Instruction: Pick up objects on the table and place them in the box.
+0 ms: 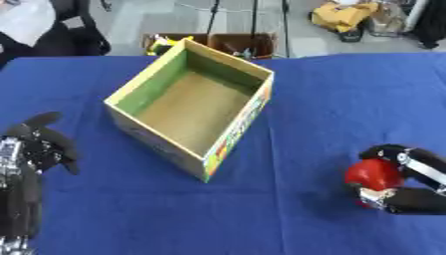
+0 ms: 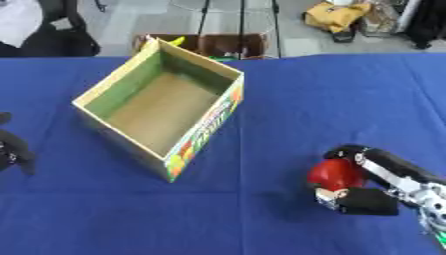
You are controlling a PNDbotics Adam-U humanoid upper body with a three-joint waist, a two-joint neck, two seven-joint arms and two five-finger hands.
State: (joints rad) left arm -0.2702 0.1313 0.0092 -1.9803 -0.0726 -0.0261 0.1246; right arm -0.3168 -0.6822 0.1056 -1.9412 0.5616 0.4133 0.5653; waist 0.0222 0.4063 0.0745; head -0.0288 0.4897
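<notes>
A blue cloth covers the table (image 1: 331, 99) from edge to edge, smooth and nearly bare across the middle and lower part of the frame. An open cardboard box (image 1: 193, 107) sits on it in the upper centre, turned at an angle so one corner points toward the lower middle of the frame. Its inner walls are green and tan, its floor plain brown, and its outer side facing the lower right carries a colourful print. Nothing shows inside it.

At the lower right of the frame the right hand (image 2: 370, 184) lies low over the cloth, its fingers curled round a red rounded object (image 2: 335, 174); a dark finger passes over the top of it and another part of the hand sits beneath, by a small light-coloured patch. The red object is well apart from the box, with open blue cloth between them.

At the lower left of the frame the left hand (image 1: 35, 147) rests with its dark fingers spread and relaxed, holding nothing.

Beyond the far edge of the table, along the top of the frame, is a grey floor. A brown open crate (image 1: 213, 44) with small yellow and green things in it stands just behind the box. Thin black stand legs (image 1: 253, 20) rise beside it, a yellow bag (image 1: 344, 15) lies at the upper right, and dark shapes with a white sheet fill the upper left corner.
</notes>
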